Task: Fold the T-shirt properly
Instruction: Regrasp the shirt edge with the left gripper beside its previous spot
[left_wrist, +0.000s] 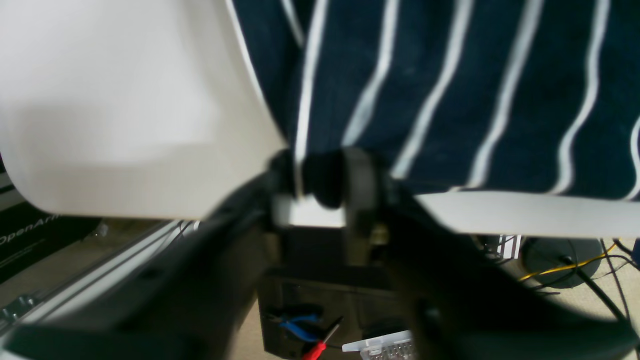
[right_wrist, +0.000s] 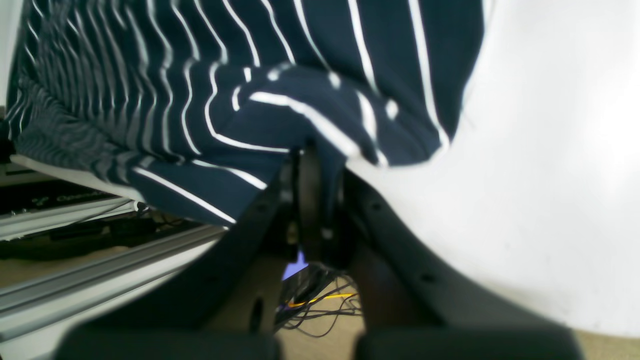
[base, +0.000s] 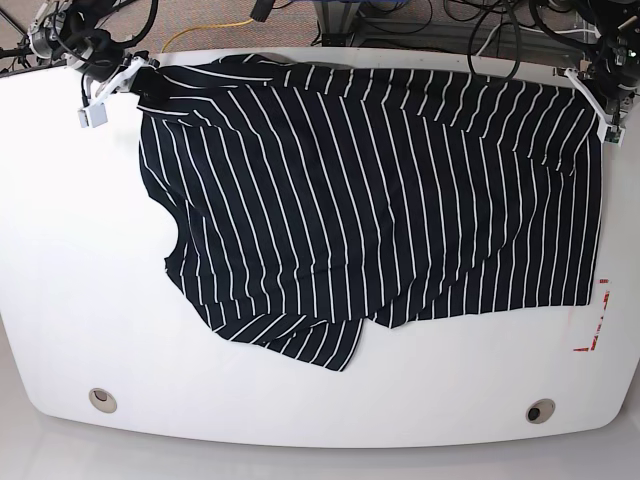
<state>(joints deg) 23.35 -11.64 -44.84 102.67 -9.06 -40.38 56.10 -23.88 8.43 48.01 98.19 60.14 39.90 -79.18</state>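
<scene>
Dark navy white-striped T-shirt lies spread across the white bench, its long axis running between the arms, right end effector pinching one far corner while left end effector stands narrowly parted around the other.

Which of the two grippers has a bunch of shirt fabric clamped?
The right gripper: its jaws are shut on bunched T-shirt. The left gripper stands parted at the hem.
</scene>
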